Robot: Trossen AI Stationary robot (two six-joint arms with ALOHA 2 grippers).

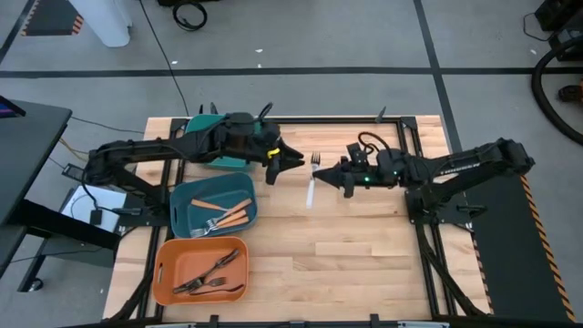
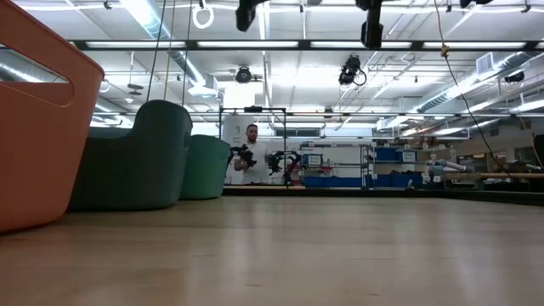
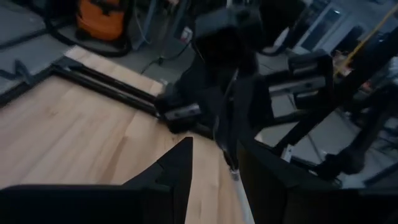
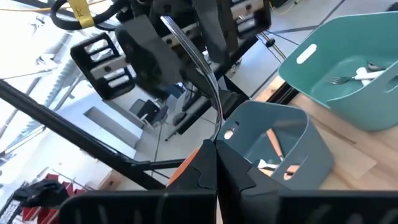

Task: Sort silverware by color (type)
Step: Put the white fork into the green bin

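A handover of one piece of silverware is taking place above the middle of the counter (image 1: 346, 264). The right claw (image 1: 319, 178) is gripping a white-handled fork (image 1: 312, 179) at its handle, tines pointing away toward the far edge; in the right wrist view the fingers are pinched tight together with the fork (image 4: 198, 59) rising from them. The left claw (image 1: 299, 161) is facing it from just beside, fingers partly open, with the fork (image 3: 227, 134) lying between them but apparently not yet pinched.

Judged from the bins, the fork belongs in the teal bin (image 1: 205, 128) at the far left, where the right wrist view shows white-handled pieces (image 4: 360, 74). The blue bin (image 1: 180, 211) is holding orange-handled forks (image 1: 228, 215), and the orange bin (image 1: 166, 273) dark forks (image 1: 208, 273).

The next move calls for the left claw to pinch the fork before the right one lets go; releasing early risks dropping it onto the counter.
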